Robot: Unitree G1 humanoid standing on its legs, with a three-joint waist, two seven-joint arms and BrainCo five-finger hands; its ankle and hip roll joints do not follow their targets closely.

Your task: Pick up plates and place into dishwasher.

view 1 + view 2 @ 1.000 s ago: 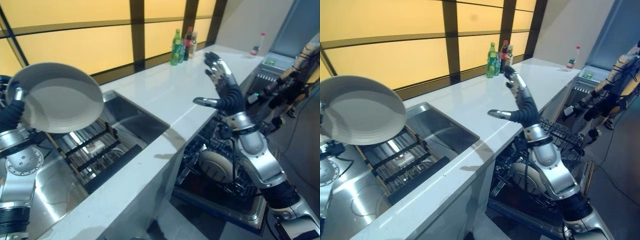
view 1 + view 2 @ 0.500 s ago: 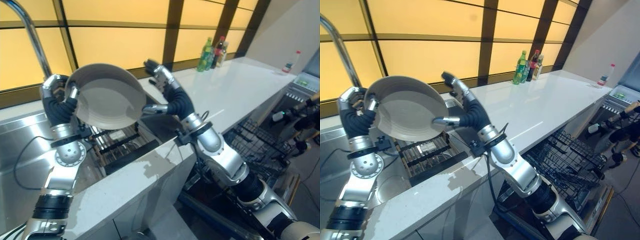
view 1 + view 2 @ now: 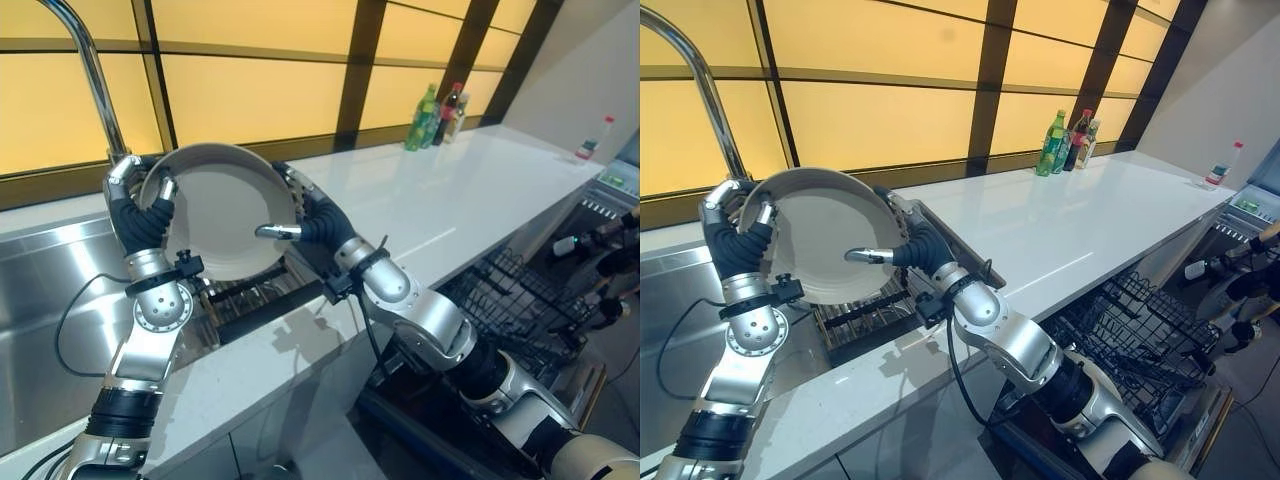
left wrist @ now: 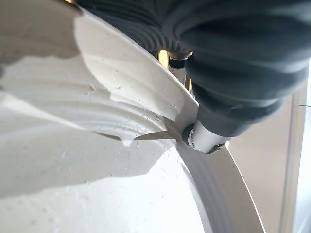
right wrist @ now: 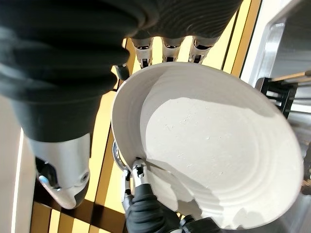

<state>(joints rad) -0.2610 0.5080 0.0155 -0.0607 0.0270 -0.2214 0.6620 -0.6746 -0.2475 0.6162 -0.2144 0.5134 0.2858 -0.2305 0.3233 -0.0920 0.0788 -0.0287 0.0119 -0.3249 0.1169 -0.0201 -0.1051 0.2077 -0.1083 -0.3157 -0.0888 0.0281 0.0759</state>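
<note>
Plate [image 3: 222,222], white and shallow, is held upright above the sink [image 3: 50,290], its eating face turned toward the camera. It is gripped at its left rim by the left hand [image 3: 140,215], whose fingers are curled over the edge with the thumb pressed against the face, as is seen close up in the left wrist view. Held on edge like this, the opposite rim is left free, which appears to be the reason for the pose: a hand-over is judged to be under way.

The right hand [image 3: 305,215] is brought to that free right rim. Its thumb is laid across the front face, and its fingers are reached behind the rim, as shown in the right wrist view, where the fingers [image 5: 165,48] are seen past the plate's far edge. The fingers are not yet seen to be curled tight on the rim, so the hand is read as open and about to close.

A dark drying rack [image 3: 240,300] is set in the sink below the plate, beside the tall tap [image 3: 90,70]. The dishwasher rack [image 3: 510,300] is pulled out on the robot's right, well apart from the plate, which is why the transfer to the right hand is judged necessary. Bottles [image 3: 440,105] stand at the far end of the white counter [image 3: 450,190].
</note>
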